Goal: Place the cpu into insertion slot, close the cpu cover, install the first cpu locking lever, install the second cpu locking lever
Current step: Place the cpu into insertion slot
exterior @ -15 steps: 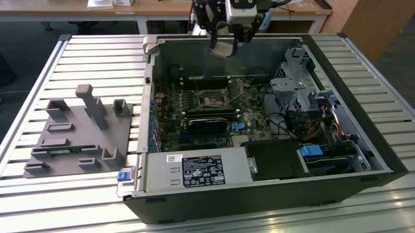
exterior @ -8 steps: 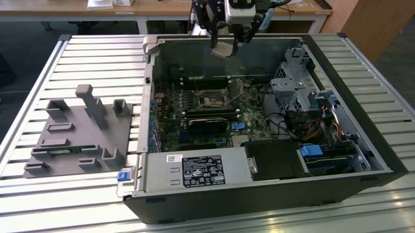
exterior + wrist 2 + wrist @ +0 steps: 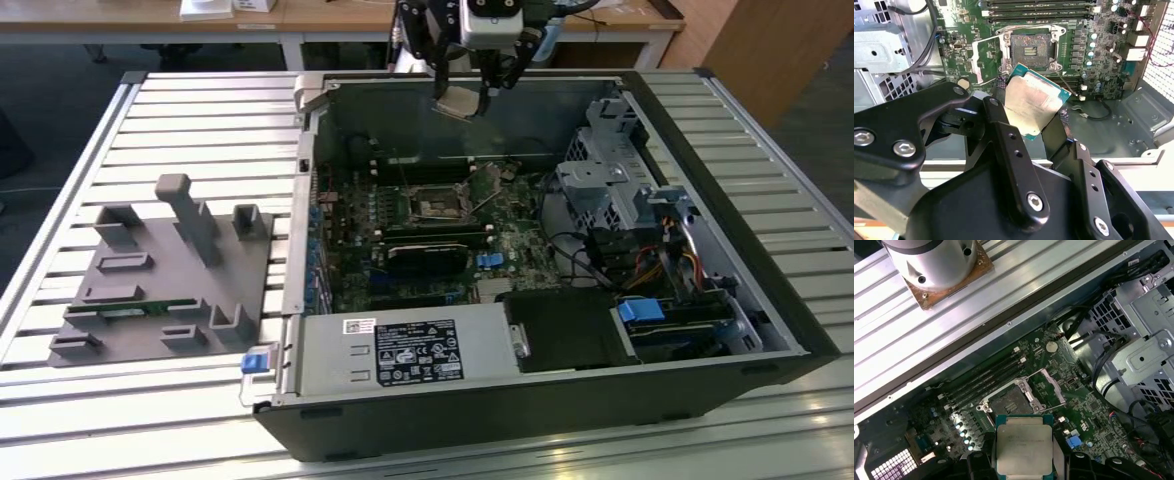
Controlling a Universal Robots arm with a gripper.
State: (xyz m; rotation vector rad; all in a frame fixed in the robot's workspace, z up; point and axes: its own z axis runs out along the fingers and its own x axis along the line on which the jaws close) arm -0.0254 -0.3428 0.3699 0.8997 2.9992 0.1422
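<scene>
Clamps cpu between fingertips of gripper, in air over far wall of open computer case, well above bare socket. Tilts cpu, silver top toward wrist cameras, one corner toward socket; square, no long axis. Finds cpu cover swung open. Notes slatted metal table beneath, grey fixture at exterior view's left, wooden desk behind.

In the exterior view the arm is cut off by the picture's upper edge, and the socket is shown too small for its parts to be told. In the second wrist view two edges of the cpu are covered by the fingers of the gripper.
</scene>
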